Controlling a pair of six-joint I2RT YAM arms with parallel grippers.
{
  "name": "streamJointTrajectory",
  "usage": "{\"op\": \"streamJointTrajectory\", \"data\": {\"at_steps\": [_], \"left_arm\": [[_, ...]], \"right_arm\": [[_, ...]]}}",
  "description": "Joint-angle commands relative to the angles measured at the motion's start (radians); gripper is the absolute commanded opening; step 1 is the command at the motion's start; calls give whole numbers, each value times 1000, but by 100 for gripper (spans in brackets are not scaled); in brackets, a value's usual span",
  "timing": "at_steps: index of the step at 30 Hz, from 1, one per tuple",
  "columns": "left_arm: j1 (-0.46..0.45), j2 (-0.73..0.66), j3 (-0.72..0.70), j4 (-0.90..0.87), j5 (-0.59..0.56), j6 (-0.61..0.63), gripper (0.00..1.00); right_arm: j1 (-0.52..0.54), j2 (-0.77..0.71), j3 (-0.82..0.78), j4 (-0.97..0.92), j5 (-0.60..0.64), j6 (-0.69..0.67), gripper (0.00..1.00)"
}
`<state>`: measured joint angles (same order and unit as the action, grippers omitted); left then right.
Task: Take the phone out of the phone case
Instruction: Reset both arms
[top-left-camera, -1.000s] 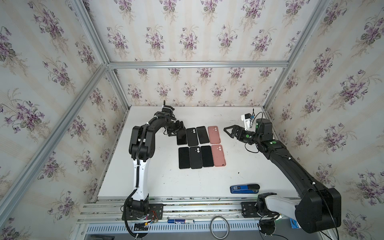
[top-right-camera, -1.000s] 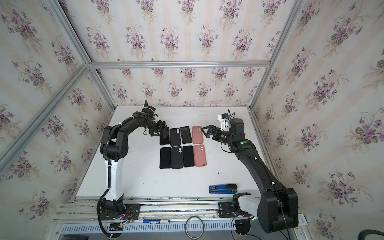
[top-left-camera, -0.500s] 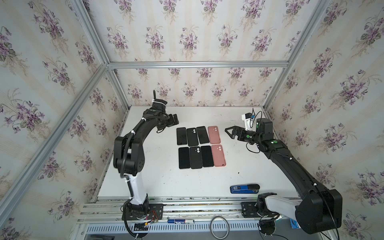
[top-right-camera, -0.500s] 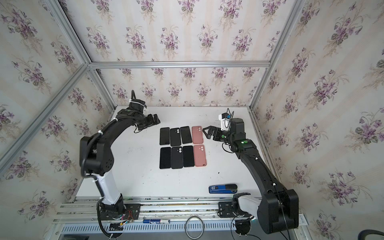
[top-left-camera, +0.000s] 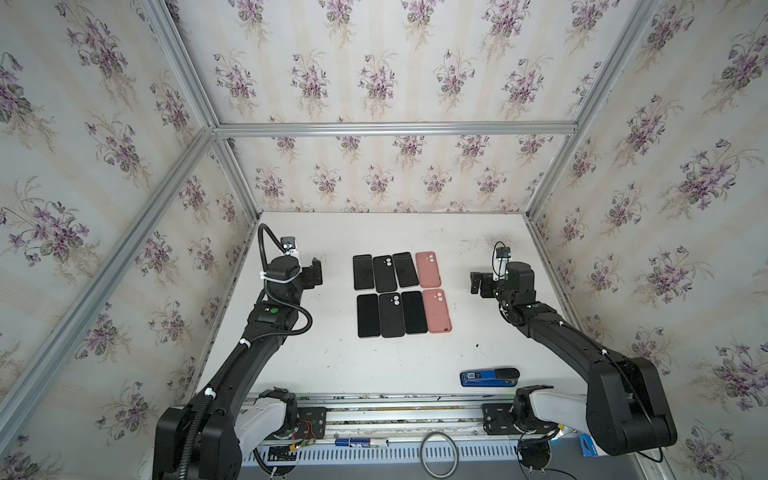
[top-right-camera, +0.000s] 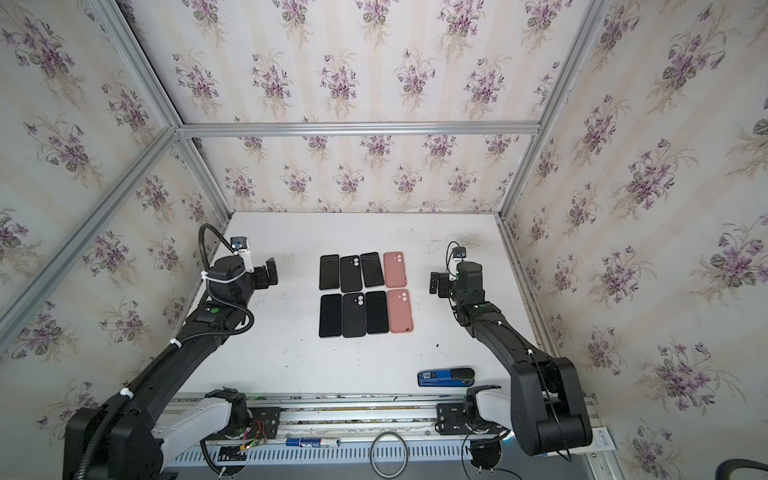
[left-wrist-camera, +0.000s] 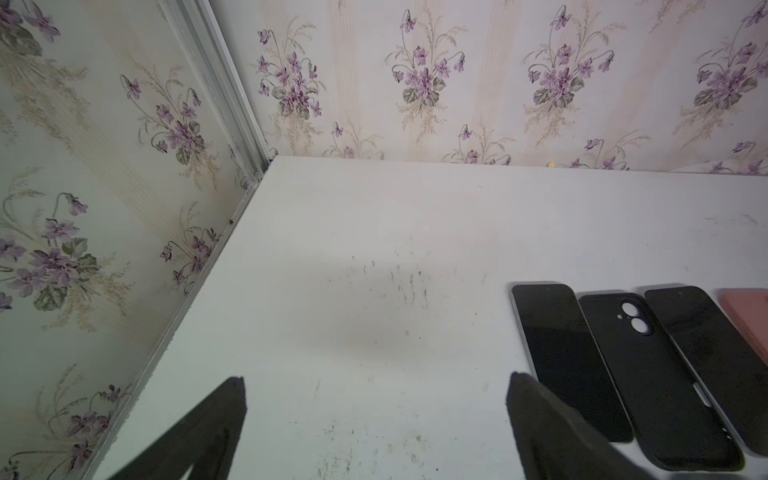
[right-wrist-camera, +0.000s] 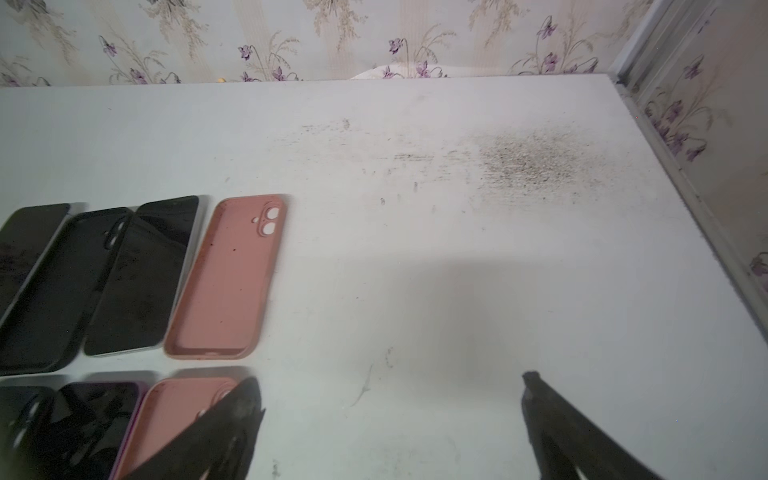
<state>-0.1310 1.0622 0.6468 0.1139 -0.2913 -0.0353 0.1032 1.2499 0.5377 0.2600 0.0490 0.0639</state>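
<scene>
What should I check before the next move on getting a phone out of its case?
1. Left gripper open and empty: ok.
2. Right gripper open and empty: ok.
3. Both grippers off to the sides, apart from the phones: ok.
4. Far pink case lies hollow side up, empty: ok.
5. Near pink case looks empty, pale through its camera holes: ok.
6. A cased phone left to work on: cannot tell; the dark slabs lie flat and their edges are unclear.
</scene>
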Motion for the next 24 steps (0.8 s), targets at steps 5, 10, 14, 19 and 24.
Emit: {"op": "streamJointTrajectory", "data": {"at_steps": [5,10,14,19,24], "left_arm": [[2,9,-309,628,66,19,100],[5,27,-353,762,93,119,100],[8,-5,-378,754,143,128,100],[0,-79,-449,734,140,138,100],[-15,20,-527,916,154,152,100]], "right_arm": [[-1,18,-138,361,66,-120,100],[-3,136,-289,773,106,-156,100],[-8,350,-279,981,116,-163,100],[-24,324,-235,857,80,-146,99],[-25,304,-260,867,74,-142,100]]}}
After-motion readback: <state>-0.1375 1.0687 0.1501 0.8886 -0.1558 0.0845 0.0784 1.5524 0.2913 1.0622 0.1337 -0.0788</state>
